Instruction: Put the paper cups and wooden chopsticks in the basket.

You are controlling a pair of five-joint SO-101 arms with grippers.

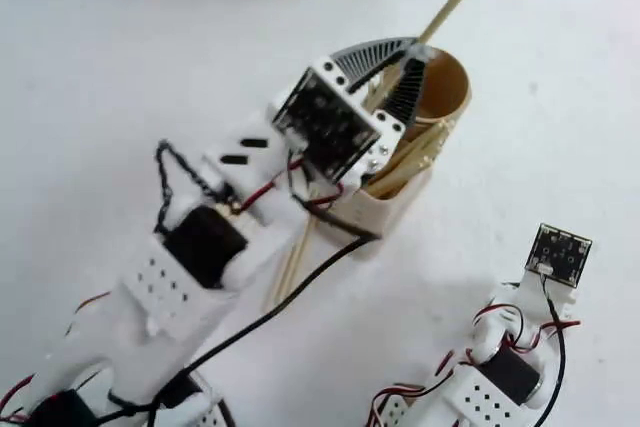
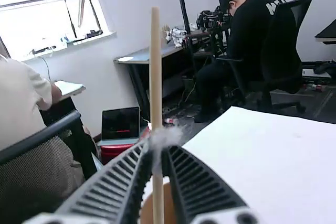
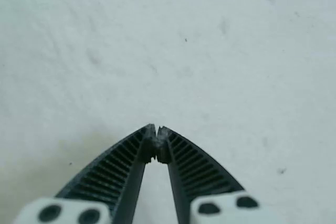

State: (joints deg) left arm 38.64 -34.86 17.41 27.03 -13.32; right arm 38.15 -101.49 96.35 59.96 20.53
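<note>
Chopstick [image 2: 155, 77] pinched in left claw [image 2: 157, 149] — over basket [image 1: 396, 209], right claw [image 3: 157, 144] closed

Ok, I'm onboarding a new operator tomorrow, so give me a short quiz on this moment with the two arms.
1. True or false: the left claw is shut on a wooden chopstick.
2. The right claw is: A) holding a cup, B) shut over the bare table, C) wide open.
3. Fill in: in the high view, the tan container holding more chopsticks sits under the ____ claw.
Key: 1 true; 2 B; 3 left.
</note>
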